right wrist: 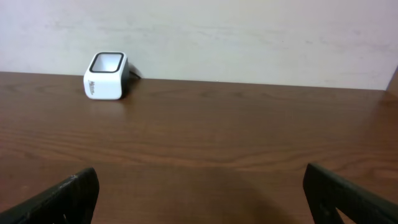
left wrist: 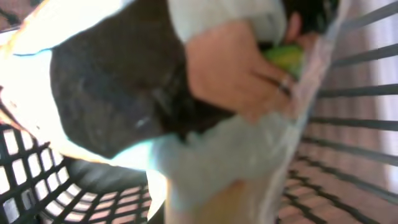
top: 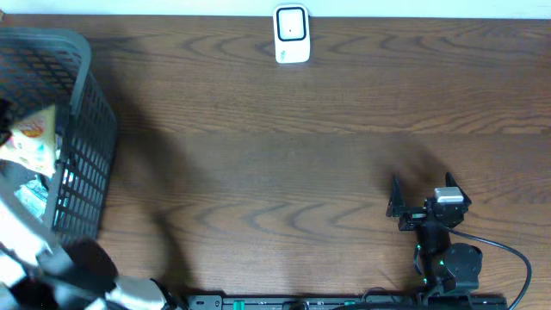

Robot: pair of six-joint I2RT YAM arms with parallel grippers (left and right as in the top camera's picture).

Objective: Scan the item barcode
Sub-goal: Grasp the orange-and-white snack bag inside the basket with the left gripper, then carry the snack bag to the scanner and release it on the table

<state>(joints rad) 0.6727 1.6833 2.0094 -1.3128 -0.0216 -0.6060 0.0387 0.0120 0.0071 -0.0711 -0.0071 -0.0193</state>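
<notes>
Across the wooden table (top: pixel 258 164) the route runs from the basket at the left edge to the scanner at the far edge, and the hazards sit at its two ends.

At the left edge, the dark mesh basket (top: pixel 86 155) holds several packets (top: pixel 34 138), the task item among them. The left arm (top: pixel 39 250) lifts a packet up out of it. A lift that catches the mesh wall can tip or drag the basket, because the arm works close to the near wall.

The left gripper has its jaws closed together. Its fingers cannot be made out, as the left wrist view is blurred and filled by a dark-and-pale packet (left wrist: pixel 106 93) pressed close to the lens. A fold of this wrapping is probably pinched. A grip on loose film alone can slip during the lift or bring a neighbouring packet up with it. The cause in both cases is soft, crowded packaging.

The right gripper (right wrist: pixel 199 180) has its jaws wide apart and empty. It sits low over the table at the right and faces the scanner. The risk here is minor and arises only if a handover is needed and the packet arrives crumpled.

The scanner (top: pixel 291 34), a small white unit, sits well apart from the basket. No barcode is visible on any packet. An item presented with the code turned away or creased gives no read.
</notes>
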